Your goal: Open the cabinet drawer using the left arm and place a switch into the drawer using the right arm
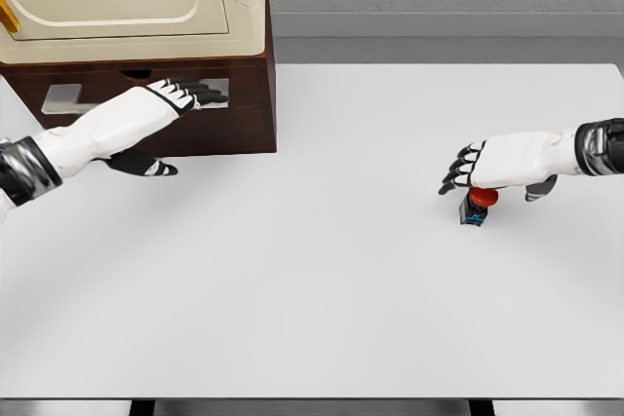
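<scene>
While left hand (180, 96) reaches drawer (136, 94); right hand (478, 170) over switch (476, 207).

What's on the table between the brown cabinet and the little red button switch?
Nothing. In the head view, the white table is bare between the cabinet and the switch. The right robot hand sits over the switch.

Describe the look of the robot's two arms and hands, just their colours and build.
Both arms are smooth white shells with a dark grey, metallic-looking band further up each forearm. The left hand and right hand each have a white back and black fingers with white segments. No cables or markings show.
</scene>
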Robot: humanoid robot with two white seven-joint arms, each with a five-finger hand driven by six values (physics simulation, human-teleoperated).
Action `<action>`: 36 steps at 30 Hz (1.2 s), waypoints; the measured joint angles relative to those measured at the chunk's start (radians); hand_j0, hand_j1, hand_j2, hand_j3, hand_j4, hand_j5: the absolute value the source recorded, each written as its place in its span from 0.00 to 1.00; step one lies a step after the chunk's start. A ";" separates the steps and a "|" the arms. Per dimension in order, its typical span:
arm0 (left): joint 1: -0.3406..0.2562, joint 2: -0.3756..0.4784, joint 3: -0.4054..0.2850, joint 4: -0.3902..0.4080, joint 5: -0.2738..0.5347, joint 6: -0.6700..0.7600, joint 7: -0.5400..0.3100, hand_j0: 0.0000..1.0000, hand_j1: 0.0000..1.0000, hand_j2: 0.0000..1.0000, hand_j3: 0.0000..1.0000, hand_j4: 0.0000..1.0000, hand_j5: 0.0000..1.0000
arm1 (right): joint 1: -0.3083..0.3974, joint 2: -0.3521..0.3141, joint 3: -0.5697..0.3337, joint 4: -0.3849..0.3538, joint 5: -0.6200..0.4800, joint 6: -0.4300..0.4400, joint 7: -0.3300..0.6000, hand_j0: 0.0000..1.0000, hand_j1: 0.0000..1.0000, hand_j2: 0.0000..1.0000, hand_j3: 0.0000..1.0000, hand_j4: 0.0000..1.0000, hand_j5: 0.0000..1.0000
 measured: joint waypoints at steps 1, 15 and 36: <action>0.000 -0.001 -0.001 0.003 0.000 0.000 0.000 1.00 1.00 1.00 1.00 1.00 1.00 | 0.000 0.002 0.000 0.000 0.000 0.000 0.000 1.00 1.00 1.00 1.00 1.00 1.00; 0.051 0.006 0.004 -0.008 -0.004 0.003 0.010 1.00 1.00 1.00 1.00 1.00 1.00 | 0.002 0.025 0.009 0.020 0.002 0.000 0.000 1.00 1.00 1.00 1.00 1.00 1.00; 0.250 0.029 0.144 -0.118 0.111 -0.011 0.012 1.00 1.00 1.00 1.00 1.00 1.00 | -0.002 0.027 0.015 0.015 -0.013 0.000 0.000 1.00 1.00 1.00 1.00 1.00 1.00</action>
